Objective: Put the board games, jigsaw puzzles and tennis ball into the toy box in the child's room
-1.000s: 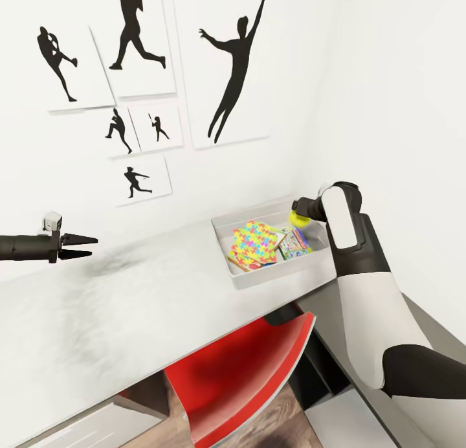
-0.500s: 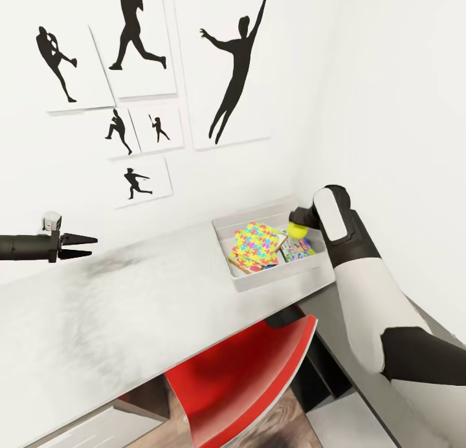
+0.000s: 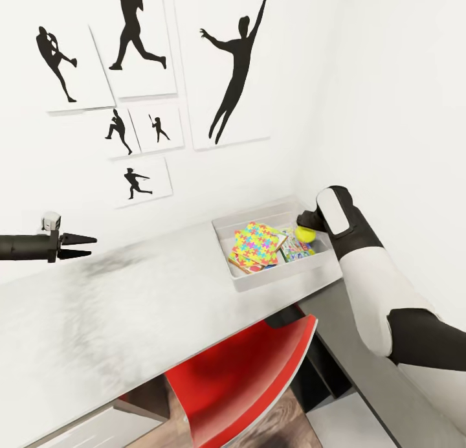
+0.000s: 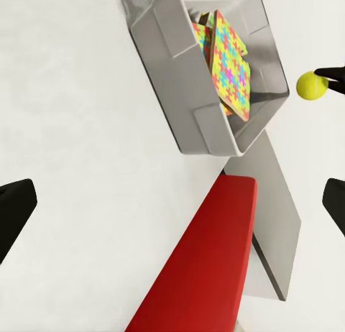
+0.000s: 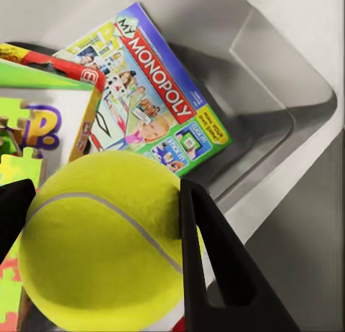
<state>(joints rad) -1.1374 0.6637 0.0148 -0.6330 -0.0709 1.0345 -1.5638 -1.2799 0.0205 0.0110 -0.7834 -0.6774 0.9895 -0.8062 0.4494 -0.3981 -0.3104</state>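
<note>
The grey toy box stands at the right end of the white table. Inside it lie a multicoloured jigsaw puzzle and a board game. Just above the box's right end hangs the tennis ball, with my right gripper shut on it. In the right wrist view the ball sits between the black fingers, over a Monopoly board game and a green-topped one. My left gripper hovers open over the table's left part, holding nothing. From there I see the box and ball.
A red chair is tucked under the table below the box. A lower grey-topped cabinet runs along the right wall. Black athlete silhouettes hang on the wall behind the table.
My right arm has carried the tennis ball down and slightly right, lower over the toy box's right end. The left arm has stayed put.
</note>
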